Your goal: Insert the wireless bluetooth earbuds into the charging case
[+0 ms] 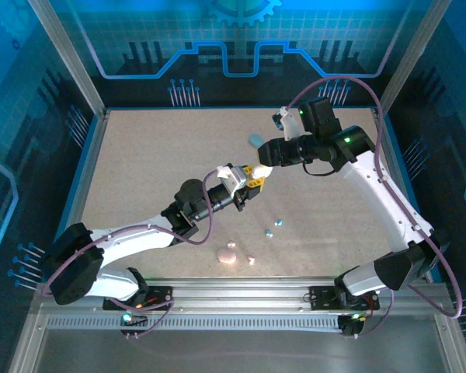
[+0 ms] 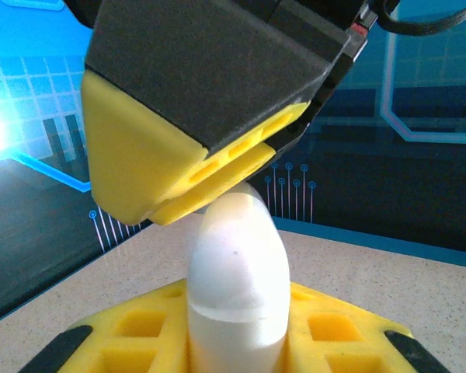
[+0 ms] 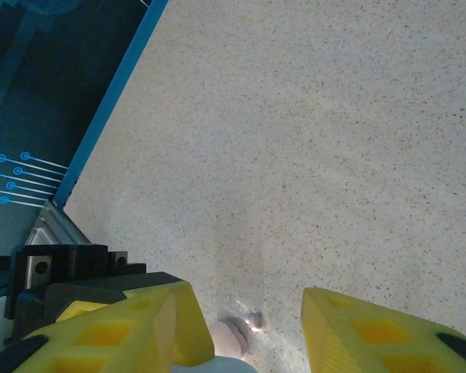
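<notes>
Fingers of your left gripper are pinched narrow on the white case. There is one yellow pad above it and one below, and the rounded end pokes out past the tips. A seam line crosses the shell near the lower finger, with no gap at it. From above, that gripper sits mid-table and points up and right, with the case at its tip.

Your right gripper has its fingers apart at a medium gap. Bare table shows between the tips and nothing is gripped there. A pale shape sits at the bottom edge of the right wrist view, against the left-hand finger; can't tell what it is. From above, this gripper comes in from the far right and points toward the left gripper. Its tips are close to the white case; can't tell if they touch.

Earbuds, all loose on the table:
- Two teal earbuds lie just beside each other, on the near side of the left gripper's tip.
- Two pink earbuds lie just beside the pink case, nearer the arm bases.

The teal case lies on the far side, near the right gripper and well apart from the teal earbuds. None of these earbuds is in a case.
</notes>
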### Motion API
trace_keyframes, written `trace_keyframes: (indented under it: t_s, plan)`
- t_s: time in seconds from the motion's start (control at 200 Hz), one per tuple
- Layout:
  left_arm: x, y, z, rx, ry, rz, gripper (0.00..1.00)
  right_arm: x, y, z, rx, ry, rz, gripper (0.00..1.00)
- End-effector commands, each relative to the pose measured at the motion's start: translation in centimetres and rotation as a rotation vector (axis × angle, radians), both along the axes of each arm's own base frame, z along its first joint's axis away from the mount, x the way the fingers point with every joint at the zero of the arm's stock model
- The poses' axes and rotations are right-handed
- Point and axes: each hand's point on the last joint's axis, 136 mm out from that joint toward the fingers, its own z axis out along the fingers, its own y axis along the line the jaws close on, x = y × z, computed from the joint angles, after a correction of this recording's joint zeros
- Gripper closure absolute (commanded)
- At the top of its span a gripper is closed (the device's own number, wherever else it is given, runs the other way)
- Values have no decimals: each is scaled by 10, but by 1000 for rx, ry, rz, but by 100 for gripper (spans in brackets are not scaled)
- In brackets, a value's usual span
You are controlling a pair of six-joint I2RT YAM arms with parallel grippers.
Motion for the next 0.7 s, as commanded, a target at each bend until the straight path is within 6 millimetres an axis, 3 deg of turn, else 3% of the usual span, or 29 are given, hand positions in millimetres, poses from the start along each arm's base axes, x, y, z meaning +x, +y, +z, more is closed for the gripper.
trace_keyframes:
  t_s: [0.0,0.135,0.28,0.38,0.525,0.695]
  plan:
    - [-1,5,26,-63,-39,13,74,-7,-8,0,-1,17,-2,53]
    - [0,5,25,-60,-34,17,74,-7,-10,0,-5,10,-9,52]
    - [7,6,15,-42,11,44,74,1,-25,2,-20,-28,-89,50]
    - [22,16,-4,-52,112,89,75,10,-50,0,-34,-66,-212,48]
    - [52,47,-41,-115,354,178,76,16,-81,-15,-17,-44,-344,48]
    - [77,75,-90,-153,687,232,75,17,-92,-39,32,40,-381,48]
